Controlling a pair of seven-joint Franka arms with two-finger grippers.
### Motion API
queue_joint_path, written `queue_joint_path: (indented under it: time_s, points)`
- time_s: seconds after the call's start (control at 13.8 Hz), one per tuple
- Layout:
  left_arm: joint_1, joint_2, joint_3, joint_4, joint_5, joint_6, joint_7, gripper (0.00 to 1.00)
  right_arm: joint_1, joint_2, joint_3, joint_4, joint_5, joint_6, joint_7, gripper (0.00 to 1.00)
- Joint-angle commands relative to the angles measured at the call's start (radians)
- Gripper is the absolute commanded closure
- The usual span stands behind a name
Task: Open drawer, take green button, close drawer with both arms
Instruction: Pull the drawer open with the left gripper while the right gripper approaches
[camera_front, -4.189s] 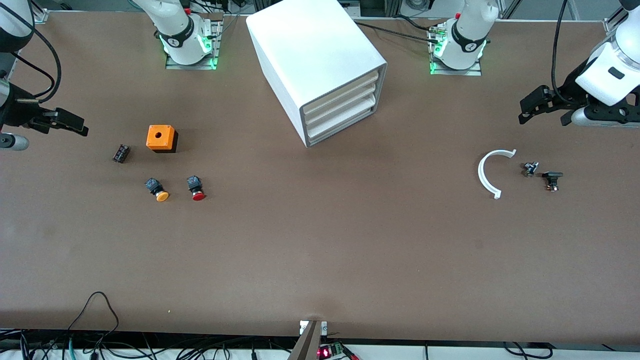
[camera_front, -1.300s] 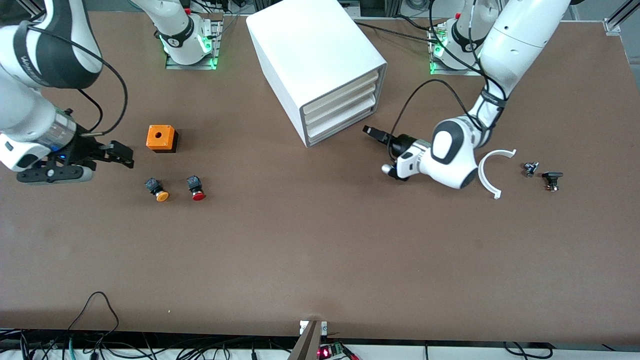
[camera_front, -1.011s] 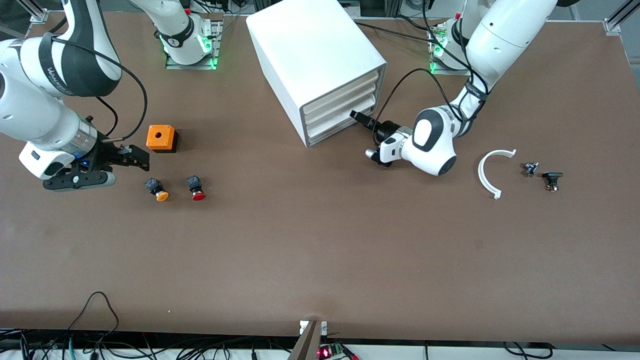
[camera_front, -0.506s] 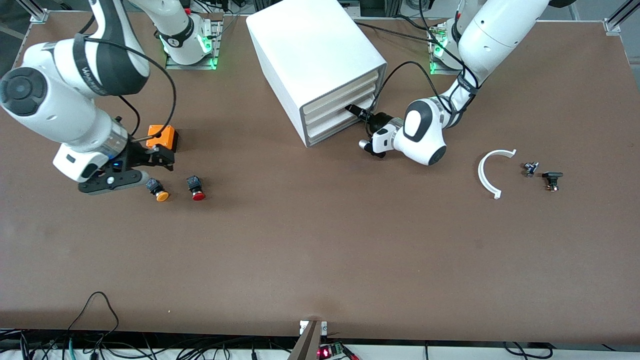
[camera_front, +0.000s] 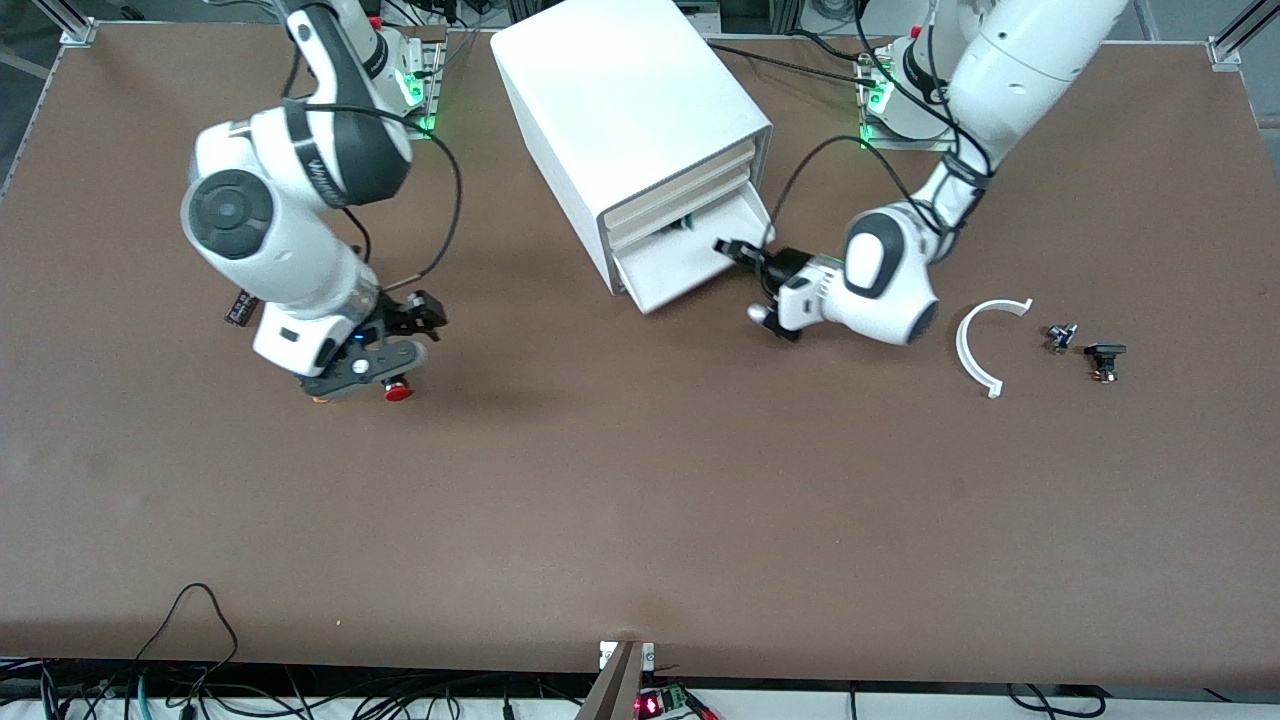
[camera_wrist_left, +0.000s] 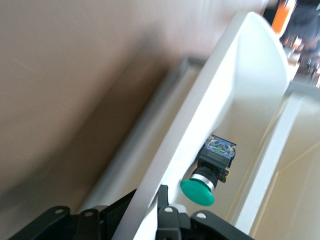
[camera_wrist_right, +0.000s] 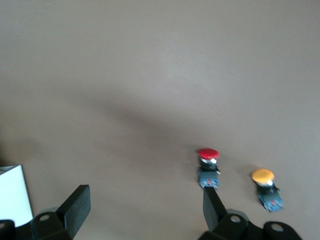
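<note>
The white cabinet (camera_front: 620, 90) stands at the table's robot side. Its lowest drawer (camera_front: 672, 270) is pulled partly out. My left gripper (camera_front: 728, 248) is shut on the drawer's front wall, one finger inside and one outside; the left wrist view shows this grip (camera_wrist_left: 142, 207) on the wall (camera_wrist_left: 210, 100). The green-capped button (camera_wrist_left: 202, 182) lies on its side inside the drawer, close to that wall; the front view shows only a green speck (camera_front: 685, 222). My right gripper (camera_front: 420, 312) is open and empty, high over the table beside the red-capped button (camera_front: 398, 391); its fingers stand wide apart in the right wrist view (camera_wrist_right: 145, 200).
The red-capped button (camera_wrist_right: 207, 155) and the orange-capped button (camera_wrist_right: 263, 176) lie on the table toward the right arm's end. A small black part (camera_front: 238, 308) lies by the right arm. A white curved piece (camera_front: 975, 345) and two small black parts (camera_front: 1060, 337) lie toward the left arm's end.
My left gripper reached the lowest drawer's front, shut on it and drew it out toward the front camera. My right arm swung in from the table's end and now covers the orange box.
</note>
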Motion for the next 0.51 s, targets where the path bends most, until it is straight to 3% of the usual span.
queue_joint_path:
  time_s: [0.0,0.07,0.29,0.43]
  points:
    - [0.017,-0.008,0.062,0.049,-0.001,0.042,-0.039,1.00,0.075,0.088,-0.009,0.109,0.008,-0.009,-0.005,0.00]
    - [0.023,-0.012,0.066,0.048,-0.003,0.040,-0.032,0.01,0.093,0.112,-0.007,0.132,0.008,-0.005,-0.009,0.00]
    - [0.039,-0.040,0.068,0.051,-0.004,0.043,-0.034,0.00,0.178,0.180,-0.007,0.222,0.011,-0.005,-0.011,0.00]
    - [0.039,-0.103,0.073,0.051,0.026,0.124,-0.037,0.00,0.231,0.236,-0.006,0.291,0.011,-0.004,-0.011,0.00]
